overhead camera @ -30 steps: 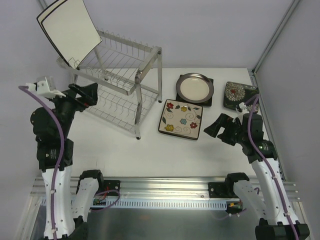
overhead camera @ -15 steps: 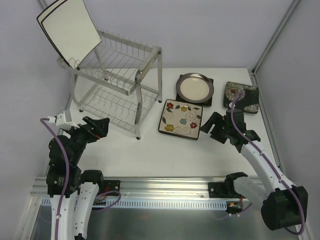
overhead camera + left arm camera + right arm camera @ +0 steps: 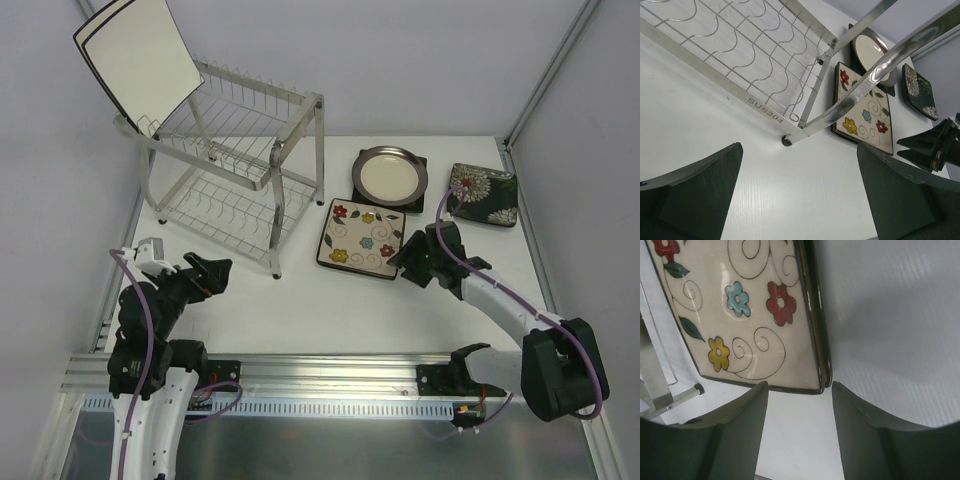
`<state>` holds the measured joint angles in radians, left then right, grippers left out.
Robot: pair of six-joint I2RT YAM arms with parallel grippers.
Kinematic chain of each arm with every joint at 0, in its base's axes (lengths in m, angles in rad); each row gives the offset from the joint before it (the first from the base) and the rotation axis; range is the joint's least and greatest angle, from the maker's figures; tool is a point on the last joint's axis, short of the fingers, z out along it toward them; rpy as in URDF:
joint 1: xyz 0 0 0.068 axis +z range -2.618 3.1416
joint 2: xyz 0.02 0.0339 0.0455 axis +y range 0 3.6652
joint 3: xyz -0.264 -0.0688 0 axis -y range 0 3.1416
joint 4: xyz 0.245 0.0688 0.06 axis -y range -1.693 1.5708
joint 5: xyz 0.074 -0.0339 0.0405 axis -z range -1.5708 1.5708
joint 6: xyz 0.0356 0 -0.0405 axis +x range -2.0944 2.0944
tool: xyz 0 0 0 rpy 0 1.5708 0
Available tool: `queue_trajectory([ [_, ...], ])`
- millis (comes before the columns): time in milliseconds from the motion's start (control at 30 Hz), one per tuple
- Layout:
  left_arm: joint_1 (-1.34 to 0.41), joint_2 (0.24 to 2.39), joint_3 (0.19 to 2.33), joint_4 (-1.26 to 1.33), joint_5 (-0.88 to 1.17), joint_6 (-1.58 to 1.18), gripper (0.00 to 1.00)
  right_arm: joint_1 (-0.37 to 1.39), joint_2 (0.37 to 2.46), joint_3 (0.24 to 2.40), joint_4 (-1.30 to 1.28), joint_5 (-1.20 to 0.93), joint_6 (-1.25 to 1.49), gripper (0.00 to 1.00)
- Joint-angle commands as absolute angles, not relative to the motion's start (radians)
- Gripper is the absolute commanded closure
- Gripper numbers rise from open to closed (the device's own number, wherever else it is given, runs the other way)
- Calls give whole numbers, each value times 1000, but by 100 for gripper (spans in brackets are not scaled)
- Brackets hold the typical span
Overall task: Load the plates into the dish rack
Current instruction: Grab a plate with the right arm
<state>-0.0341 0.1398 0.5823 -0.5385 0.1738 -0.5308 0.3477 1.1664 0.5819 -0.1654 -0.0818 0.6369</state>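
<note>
Hands come first, the right low over the white tabletop (image 3: 330, 310), the left higher. The left hand (image 3: 212, 272) hangs at the near left, released, its dark fingers spread wide with nothing between them. It faces the near corner foot of the rack (image 3: 320, 148) and is well apart from every plate. The right hand (image 3: 403, 256) lies at the near right, also parted and grasping nothing. Its two fingers bracket the near right corner of the flower plate (image 3: 362, 238), whose dark rim sits just at the fingertips (whether either finger touches it, I cannot tell). That cream square plate, painted with red, blue and yellow flowers and curling lines, lies flat on the tabletop just right of the rack.

The rack, shiny wire on two tiers in a tubular frame, stands on the left half of the tabletop. Its lower shelf is wavy wire, and a front rail bears the stamp SUS304. Behind the flower plate, the round plate (image 3: 391, 175), cream with a grey rim, rests on a dark plate (image 3: 414, 206) of which only corners show. Near the far right corner, the bloom plate (image 3: 482, 194) lies flat, apart from the others. Farthest back, the white plate (image 3: 140, 65), square and black-rimmed, stands on the upper tier at the rack's far left corner, tilted back and outward beyond the frame.
</note>
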Motion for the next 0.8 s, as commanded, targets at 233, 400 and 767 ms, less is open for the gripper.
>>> queue_trajectory([
  [233,-55,43,494,-528,203,-476,1,385,1258,589,-75,-6,735,52],
  [400,-55,26,489,-526,175,-471,1,402,1293,598,-77,34,753,54],
  [767,-55,20,483,-522,175,-472,1,414,1279,640,-199,118,726,64],
])
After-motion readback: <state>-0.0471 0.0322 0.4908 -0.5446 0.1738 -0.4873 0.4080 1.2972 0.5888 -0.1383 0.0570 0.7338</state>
